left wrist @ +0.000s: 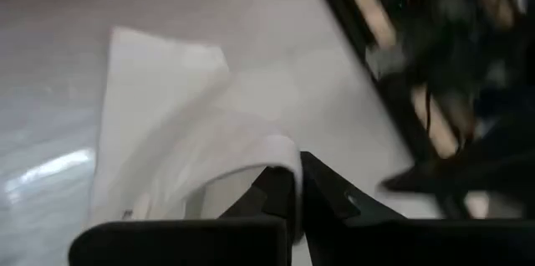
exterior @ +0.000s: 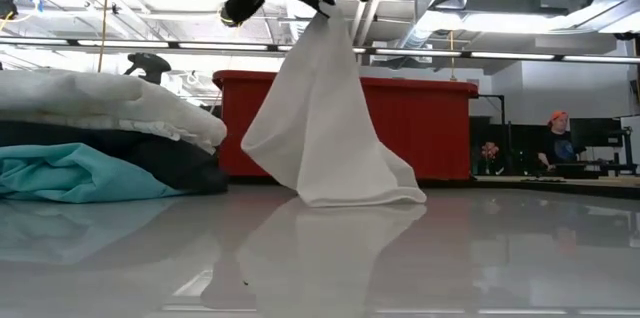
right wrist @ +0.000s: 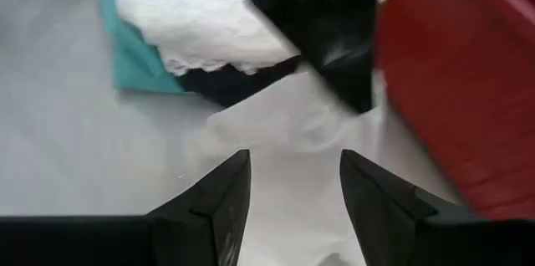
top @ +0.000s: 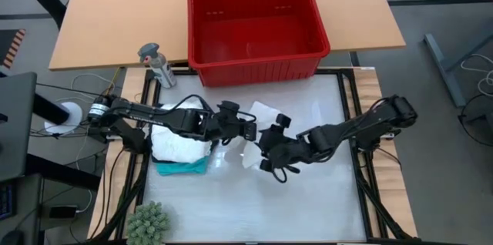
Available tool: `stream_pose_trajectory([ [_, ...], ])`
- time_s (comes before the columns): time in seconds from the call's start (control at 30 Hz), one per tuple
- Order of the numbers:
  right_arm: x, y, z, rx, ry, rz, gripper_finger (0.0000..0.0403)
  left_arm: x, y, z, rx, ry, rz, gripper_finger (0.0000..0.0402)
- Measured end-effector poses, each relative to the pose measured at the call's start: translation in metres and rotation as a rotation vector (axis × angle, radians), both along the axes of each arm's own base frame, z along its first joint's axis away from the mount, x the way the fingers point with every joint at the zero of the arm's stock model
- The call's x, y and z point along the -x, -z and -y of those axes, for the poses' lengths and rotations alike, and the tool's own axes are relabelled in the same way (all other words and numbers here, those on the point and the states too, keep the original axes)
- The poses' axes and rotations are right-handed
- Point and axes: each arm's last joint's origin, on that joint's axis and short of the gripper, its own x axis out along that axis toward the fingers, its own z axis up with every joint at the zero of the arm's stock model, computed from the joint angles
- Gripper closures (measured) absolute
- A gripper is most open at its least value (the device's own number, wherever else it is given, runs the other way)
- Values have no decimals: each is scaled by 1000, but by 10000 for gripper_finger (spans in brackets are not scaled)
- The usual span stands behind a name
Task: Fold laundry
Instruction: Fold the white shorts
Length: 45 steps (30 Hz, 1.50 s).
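Observation:
A white cloth (exterior: 325, 128) hangs over the middle of the table from my left gripper (top: 250, 131), which is shut on its top. The cloth's lower end (exterior: 360, 196) rests on the table. My right gripper (right wrist: 292, 174) stands open just to the near right of the cloth (top: 262, 112), above the table, with nothing between its fingers. At the left lies a stack of laundry: a white piece (top: 179, 143) on top, a black one (exterior: 170, 163) under it, a teal one (top: 183, 166) at the bottom. My left gripper pinches the white cloth's upper edge (left wrist: 284, 150) between its two shut fingers, which slant down from the table's left. The cloth curls over the fingertips and hangs slack below them, spreading wider toward its lower end (exterior: 350, 198), which lies on the table.
A red basket (top: 254, 21) stands beyond the mat's far edge. A grey bottle (top: 156, 64) stands at the far left, a green fuzzy plant (top: 148, 223) at the near left corner. A person (exterior: 555, 138) sits far off in the room.

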Motion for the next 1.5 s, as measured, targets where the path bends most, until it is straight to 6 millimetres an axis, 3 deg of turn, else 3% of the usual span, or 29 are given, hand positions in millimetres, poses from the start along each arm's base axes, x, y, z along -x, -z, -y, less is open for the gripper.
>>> stream_pose_trajectory([
  [0.13, 4, -5, -4, -1, -25, 9, 194, 0, 4, -3, 24, 206, -81, 401],
  [0.27, 17, -17, -8, -43, -40, 36, 194, -5, -1, -7, 54, 283, -17, 401],
  [0.53, 75, -43, -15, -104, 35, 58, 194, -18, -26, -33, 60, 186, 284, 401],
  [0.83, 108, -47, -28, -47, 63, 80, 194, -23, -56, -59, 205, 128, 662, 401],
  [1.13, 96, -34, -40, 13, 71, 78, 194, -18, -67, -71, 354, -306, 929, 401],
  [1.3, 81, -16, -51, 74, 82, 47, 194, -16, -68, -71, 409, -443, 1020, 401],
  [1.5, 69, -6, -54, 225, 147, 93, 194, -11, -77, -62, 524, -616, 1251, 402],
])
